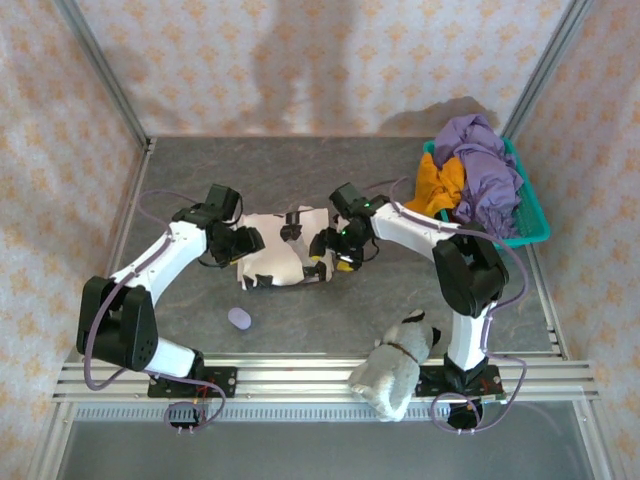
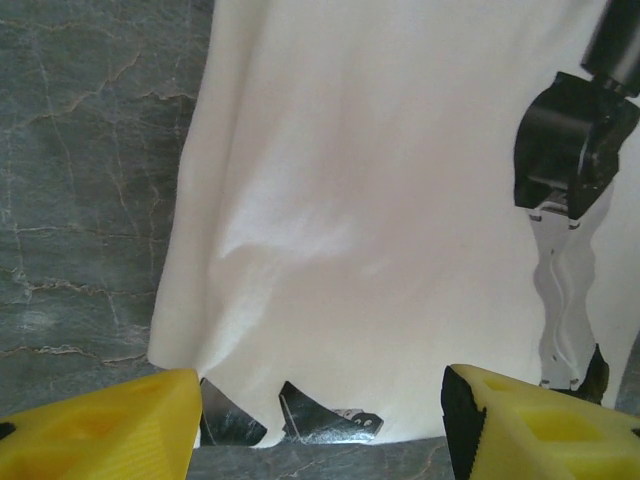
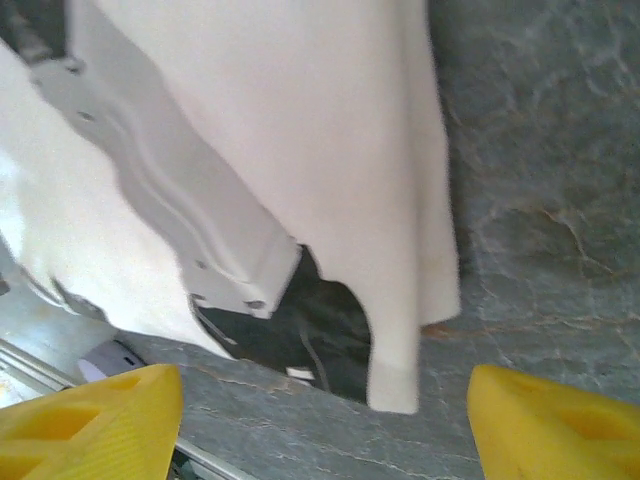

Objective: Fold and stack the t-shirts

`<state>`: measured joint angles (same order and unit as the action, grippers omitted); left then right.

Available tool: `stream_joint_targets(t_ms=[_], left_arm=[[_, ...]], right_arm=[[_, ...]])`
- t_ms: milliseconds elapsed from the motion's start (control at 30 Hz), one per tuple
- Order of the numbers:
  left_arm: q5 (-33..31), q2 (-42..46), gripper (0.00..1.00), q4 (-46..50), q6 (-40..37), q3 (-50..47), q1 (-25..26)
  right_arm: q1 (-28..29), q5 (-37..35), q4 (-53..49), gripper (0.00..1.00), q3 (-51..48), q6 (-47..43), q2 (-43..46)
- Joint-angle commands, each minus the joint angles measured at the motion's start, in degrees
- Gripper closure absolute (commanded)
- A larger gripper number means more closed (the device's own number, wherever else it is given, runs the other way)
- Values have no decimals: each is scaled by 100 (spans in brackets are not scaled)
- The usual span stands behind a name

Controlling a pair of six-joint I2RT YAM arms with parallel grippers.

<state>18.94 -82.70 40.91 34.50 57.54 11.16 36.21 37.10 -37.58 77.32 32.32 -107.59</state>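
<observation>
Both claws stand wide, as I see it: left gripper (image 1: 243, 241) and right gripper (image 1: 331, 250) sit at opposite edges of the cream shirt (image 1: 277, 247) on the table (image 1: 300, 180).

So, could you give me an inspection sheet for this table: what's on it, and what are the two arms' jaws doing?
Surface: grey marbled table.
Job's things: cream-white t-shirt lying mid-table; purple t-shirt and orange t-shirt heaped in the teal basket, far right.
Clutter: plush toy at the near edge; small lilac object near the cream shirt.
Jaws: left jaws and right jaws both open, at opposite sides of the cream shirt, nothing gripped.
Cables: lilac cables in loose loops, none on the shirt.
Surroundings: patterned walls, metal frame.
</observation>
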Motion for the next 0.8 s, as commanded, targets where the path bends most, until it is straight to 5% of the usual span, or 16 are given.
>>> stream_joint_targets(t_ms=[0, 433, 600, 767], left_arm=[[-243, -27, 34, 12, 68, 120, 7], [-278, 48, 34, 348, -145, 184, -227], [-356, 161, 34, 477, -211, 196, -250], [-537, 184, 34, 563, -286, 240, -151]], right_arm=[[61, 183, 65, 25, 212, -37, -34], [412, 737, 320, 26, 501, 80, -1100], [788, 1044, 501, 26, 237, 303, -945], [606, 575, 554, 26, 114, 467, -163]])
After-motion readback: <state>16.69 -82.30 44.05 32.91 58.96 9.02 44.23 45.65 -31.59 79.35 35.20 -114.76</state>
